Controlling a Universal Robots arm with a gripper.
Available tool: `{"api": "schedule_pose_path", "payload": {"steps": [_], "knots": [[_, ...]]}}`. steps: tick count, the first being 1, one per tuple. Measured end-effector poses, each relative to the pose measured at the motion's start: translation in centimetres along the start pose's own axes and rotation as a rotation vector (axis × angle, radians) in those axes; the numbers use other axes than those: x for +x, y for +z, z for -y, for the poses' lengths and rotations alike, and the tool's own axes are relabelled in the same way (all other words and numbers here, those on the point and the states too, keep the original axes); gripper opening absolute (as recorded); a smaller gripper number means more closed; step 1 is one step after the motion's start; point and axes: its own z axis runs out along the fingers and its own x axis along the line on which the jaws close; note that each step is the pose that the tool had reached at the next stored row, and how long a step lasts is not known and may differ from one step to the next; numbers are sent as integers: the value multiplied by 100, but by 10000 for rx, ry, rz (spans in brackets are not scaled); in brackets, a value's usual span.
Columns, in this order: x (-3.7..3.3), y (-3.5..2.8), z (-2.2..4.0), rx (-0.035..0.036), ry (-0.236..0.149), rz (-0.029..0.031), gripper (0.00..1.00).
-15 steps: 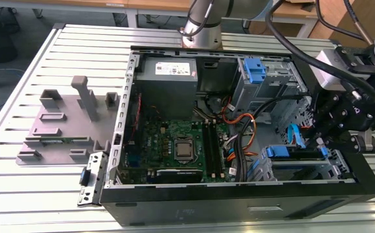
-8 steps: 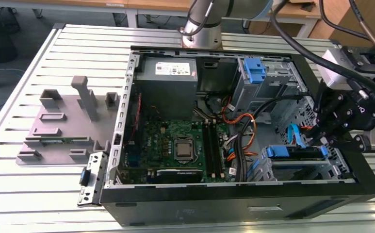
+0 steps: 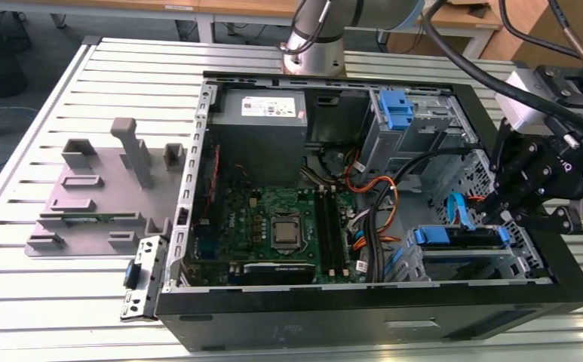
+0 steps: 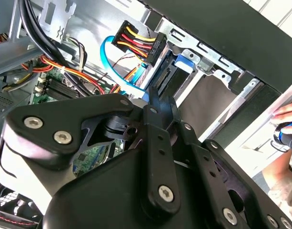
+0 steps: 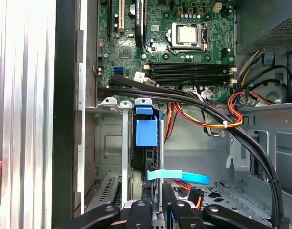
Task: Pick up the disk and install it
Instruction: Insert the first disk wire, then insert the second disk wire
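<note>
The claw [image 3: 513, 207] hangs inside the open computer case [image 3: 372, 317], at the drive bays on the exterior view's right. In the second wrist view its two black fingers [image 4: 161, 107] stand close together, nearly shut, with their tips at the rear edge of the disk [image 4: 167, 78]. Whether they pinch that edge or only press against it, I cannot tell; the linkage hides the contact.

The disk sits on edge in the drive cage [image 5: 124, 143], its blue rail tab [image 5: 146, 131] showing in the first wrist view, and in the exterior view its blue rails [image 3: 457, 235] lie level with the bay's mouth. It looks to be already carried over and slid in, seemingly most or all of the way home. So the picking up is done, and seating appears to be at its end.

The cabling is not done as far as I can judge: the power plug with its yellow, red and black wires [image 4: 138, 40] hangs loose just beside the disk, and the blue data cable [image 5: 179, 176] curves free near it. Further out lie the motherboard [image 3: 271, 222], the power-supply box [image 3: 261, 113] and, outside the case, a grey fixture [image 3: 110, 192] on the slatted table [image 3: 50, 302].
</note>
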Motion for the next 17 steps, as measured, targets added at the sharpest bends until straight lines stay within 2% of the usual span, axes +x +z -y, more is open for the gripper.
{"api": "schedule_pose_path", "payload": {"steps": [17], "knots": [[-1,-28,-1,0,1,1,24]]}}
